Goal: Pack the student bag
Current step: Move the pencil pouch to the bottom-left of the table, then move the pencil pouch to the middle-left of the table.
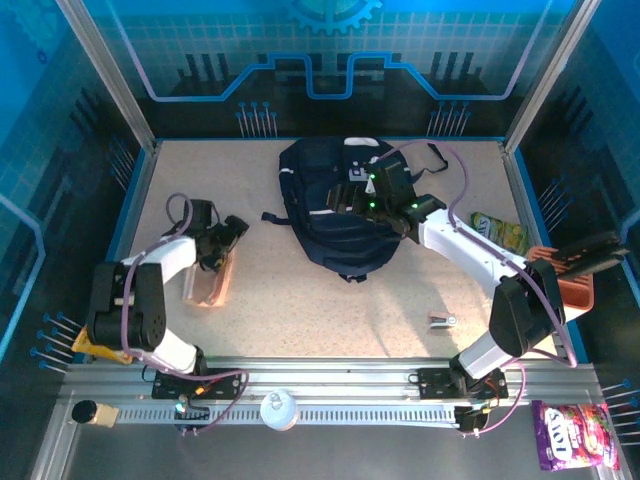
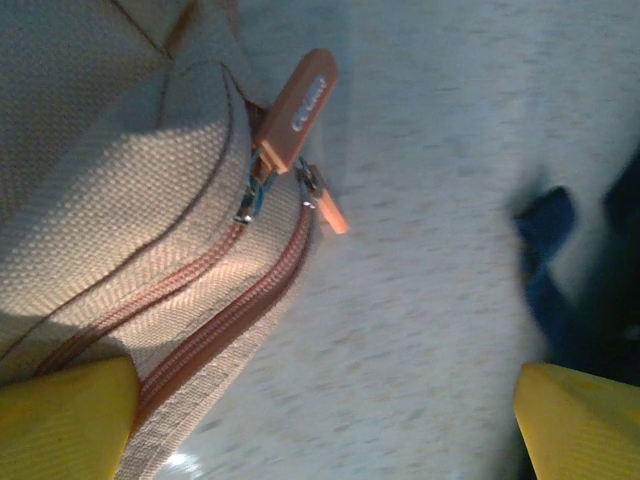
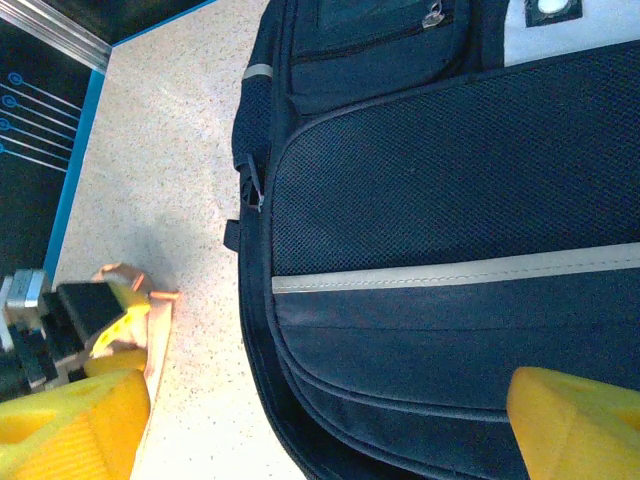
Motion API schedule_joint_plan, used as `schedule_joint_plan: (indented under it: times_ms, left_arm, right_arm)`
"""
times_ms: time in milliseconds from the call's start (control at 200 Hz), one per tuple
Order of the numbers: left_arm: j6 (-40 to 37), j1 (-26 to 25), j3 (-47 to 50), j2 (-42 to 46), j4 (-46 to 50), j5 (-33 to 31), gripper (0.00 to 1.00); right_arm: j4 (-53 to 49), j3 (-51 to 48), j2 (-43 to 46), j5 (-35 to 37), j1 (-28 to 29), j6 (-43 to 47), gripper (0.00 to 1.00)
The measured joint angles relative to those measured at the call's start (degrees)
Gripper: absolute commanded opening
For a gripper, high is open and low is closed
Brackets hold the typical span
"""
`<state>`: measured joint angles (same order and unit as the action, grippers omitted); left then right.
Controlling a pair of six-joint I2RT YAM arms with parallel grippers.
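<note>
Student bag (image 1: 335, 235) lies flat at centre-back of table (image 1: 300, 330). R gripper (image 1: 345, 197) hangs over the bag's upper part, claw spread wide, nothing between the fingers. L gripper (image 1: 228, 238) is at the left side, just over the end of a beige zip pouch (image 1: 210, 283). Its claw is also wide apart, no grip. The pouch's brown zip pull (image 2: 295, 105) rests by the pouch edge. Pouch & bag are well apart.
</note>
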<state>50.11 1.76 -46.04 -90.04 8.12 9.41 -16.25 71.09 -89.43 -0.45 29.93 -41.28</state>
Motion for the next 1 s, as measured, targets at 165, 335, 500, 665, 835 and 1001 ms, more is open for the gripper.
schedule_joint_plan:
  times_ms: [165, 335, 500, 665, 835, 1001]
  left_arm:
    - [-0.3, -0.9, -6.4, -0.7, 1.4, 2.0, 0.99]
    - [-6.3, 0.1, -10.1, 5.5, 9.0, -0.1, 0.99]
    - [-11.7, 5.8, -9.1, 10.2, 15.0, -3.0, 0.99]
    - [-14.2, 8.0, -3.8, 10.2, 17.7, -3.6, 0.94]
    - [-13.8, 6.8, 3.1, 10.1, 17.7, -3.3, 0.91]
    - [-10.1, 2.8, 6.4, 11.0, 16.6, -2.4, 0.89]
  right_arm:
    - [0.8, 0.0, -0.4, -0.3, 0.0, 0.0, 0.93]
    - [1.3, 0.0, -1.3, -1.5, 0.0, 0.0, 0.93]
    - [1.7, 0.0, -2.9, -2.8, 0.0, 0.0, 0.92]
    - [1.9, 0.0, -3.3, -3.3, 0.1, 0.0, 0.92]
    - [2.2, 0.2, -3.8, -3.7, 1.0, 0.0, 0.92]
    - [2.3, 1.6, -5.5, -4.7, 2.3, 0.0, 0.90]
